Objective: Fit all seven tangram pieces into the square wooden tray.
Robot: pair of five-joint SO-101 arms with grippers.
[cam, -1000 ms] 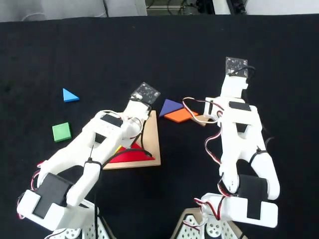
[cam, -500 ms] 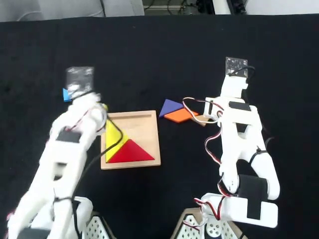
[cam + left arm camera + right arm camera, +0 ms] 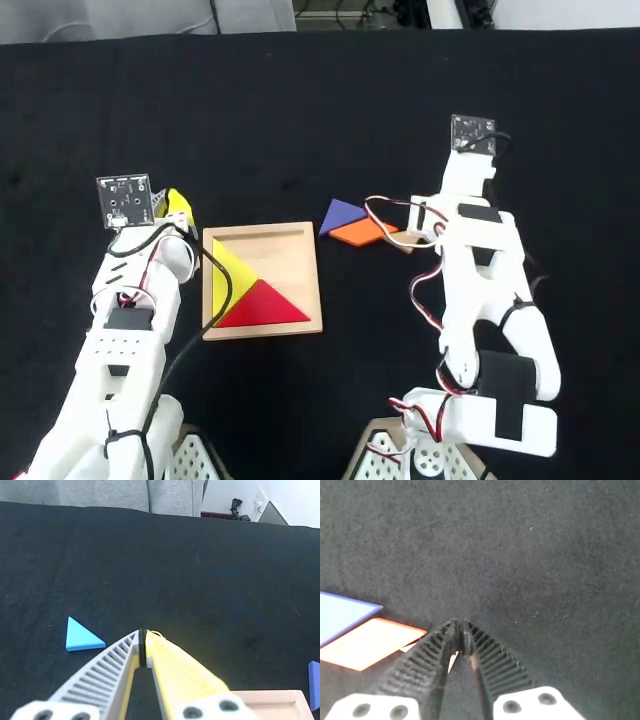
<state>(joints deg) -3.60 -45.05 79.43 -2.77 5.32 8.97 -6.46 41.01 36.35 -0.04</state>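
the square wooden tray [image 3: 288, 256] lies flat on the black counter [image 3: 300, 110], between the two arms and closer to the left one. inside it, a yellow triangle [image 3: 230, 278] sits along the side that faces the left arm. a red triangle [image 3: 262, 306] sits along the edge nearest to the arm bases. these two pieces touch along one slanted side, and the remaining part of the tray floor shows plain wood.

a purple triangle [image 3: 341, 213] and an orange four-sided piece [image 3: 358, 232] lie on the counter just beside the far right corner of the tray. they touch each other and are outside the tray.

the left gripper [image 3: 142, 634] is over the counter near the far left corner of the tray. its grey and yellow fingers are pressed together at the tips, and nothing is held between them. a small blue triangle [image 3: 82, 636] lies on the counter near these fingers but apart from them.

the right gripper [image 3: 461, 630] is low over the counter, just beside the orange four-sided piece. its black fingers are clenched tip to tip, and i see no piece in them.
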